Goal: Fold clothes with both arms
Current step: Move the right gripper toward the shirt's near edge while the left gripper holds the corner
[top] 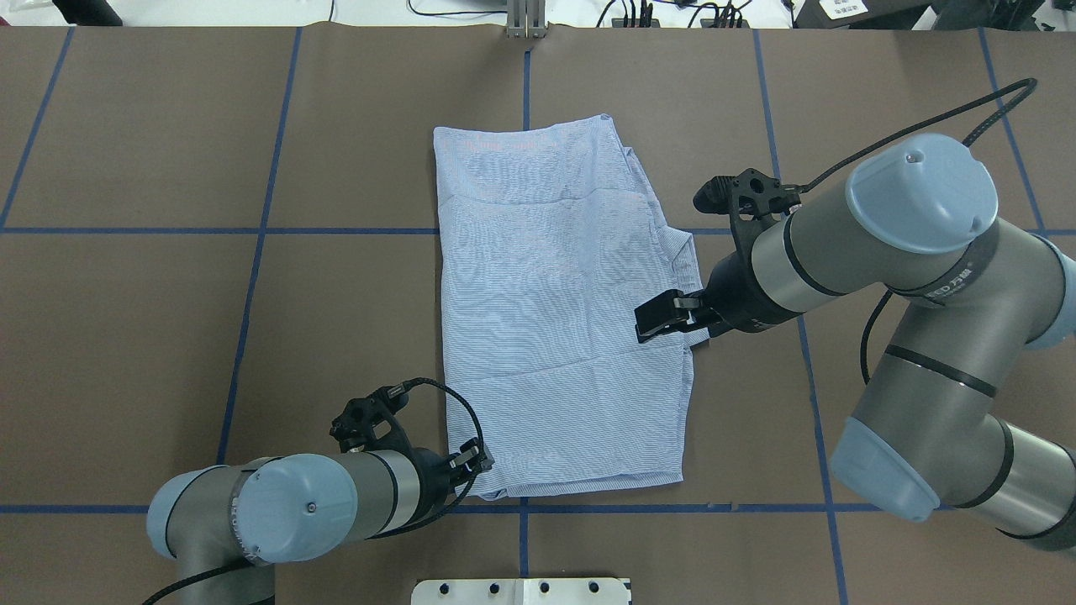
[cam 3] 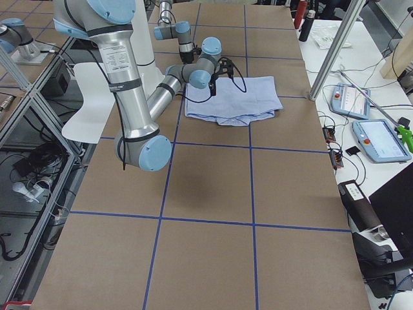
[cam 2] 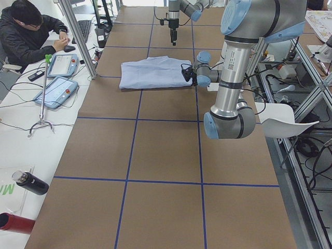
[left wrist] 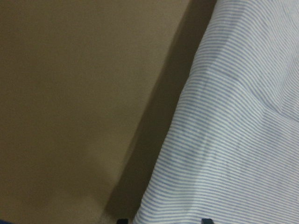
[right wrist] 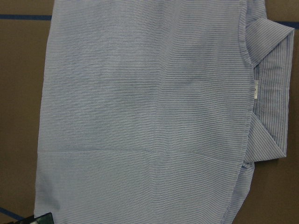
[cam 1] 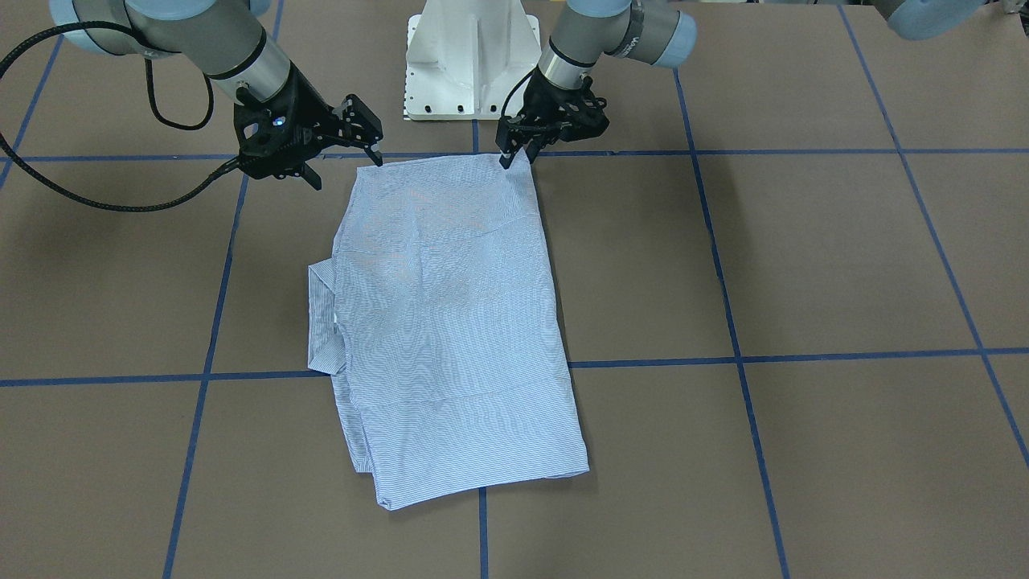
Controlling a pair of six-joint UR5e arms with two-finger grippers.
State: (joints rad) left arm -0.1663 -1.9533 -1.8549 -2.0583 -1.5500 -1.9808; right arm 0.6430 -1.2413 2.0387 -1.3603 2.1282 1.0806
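Shirt (top: pixel 555 319) lay folded flat in a rough rectangle approx mid-surface (top: pixel 168 353), which was brown w/ a blue tape grid. Long axis ran 12 to 6 in the overhead view. Collar (top: pixel 683 252) poked out from under the fold at the shirt's 3 o'clock edge. Left gripper (cam 1: pixel 517 155) sat low at the shirt's 7 o'clock corner, nearest the robot. Its fingers had a narrow gap, w/ the striped fabric edge betw. the tips in the left wrist view, and didn't look clamped. Right gripper (top: pixel 664 318) hung above the shirt at approx 4 o'clock, clear of the cloth, fingers spread wide and holding nothing. Its wrist cam looked down on the fold and collar. White base (top: pixel 521 591) sat at 6 o'clock, apart from the shirt.
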